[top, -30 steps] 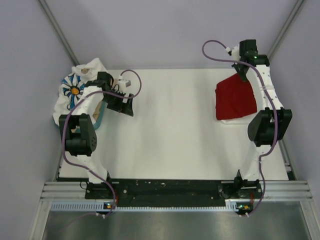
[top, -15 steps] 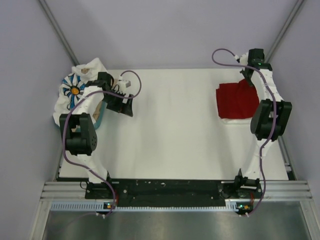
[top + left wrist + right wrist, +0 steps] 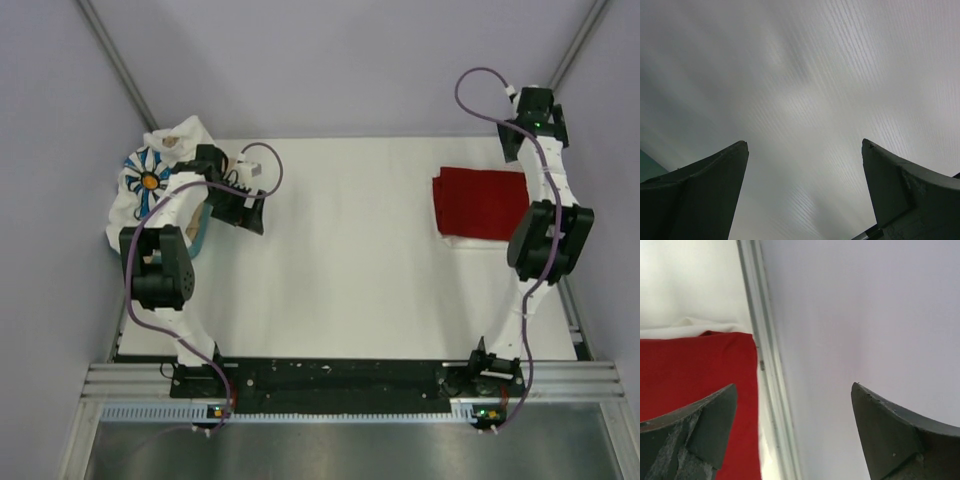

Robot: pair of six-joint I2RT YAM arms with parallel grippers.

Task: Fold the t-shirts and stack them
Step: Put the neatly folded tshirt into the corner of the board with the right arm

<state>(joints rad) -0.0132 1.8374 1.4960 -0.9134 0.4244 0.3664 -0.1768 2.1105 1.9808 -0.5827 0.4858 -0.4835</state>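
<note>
At the far right of the tabletop (image 3: 340, 260), the red shirt (image 3: 482, 203) lies as a flat, fairly square rectangle on top of a white shirt (image 3: 462, 241), of which only a thin strip shows along the near side. The right claw (image 3: 793, 387) hangs by the right wall, over the stack's right edge, its fingers spread wide with nothing between them. The left claw (image 3: 805, 142) is just as wide open and empty. It points at bare tabletop at the far left, just beside the daisy shirt (image 3: 150, 182). That shirt is a crumpled heap, blue petals and orange centre uppermost, draped over a teal-edged tray (image 3: 200, 238).

By my reading two shirts are done and the daisy one is the step in hand. To do it well, the left claw should pinch a single layer at a hem or shoulder, not a bunch, and draw the heap clear of the tray into the open middle. Both claws can then pull it flat before any fold, since creases left in now would likely show in the stack. Fold it to the red shirt's outline so it sits square on top
</note>
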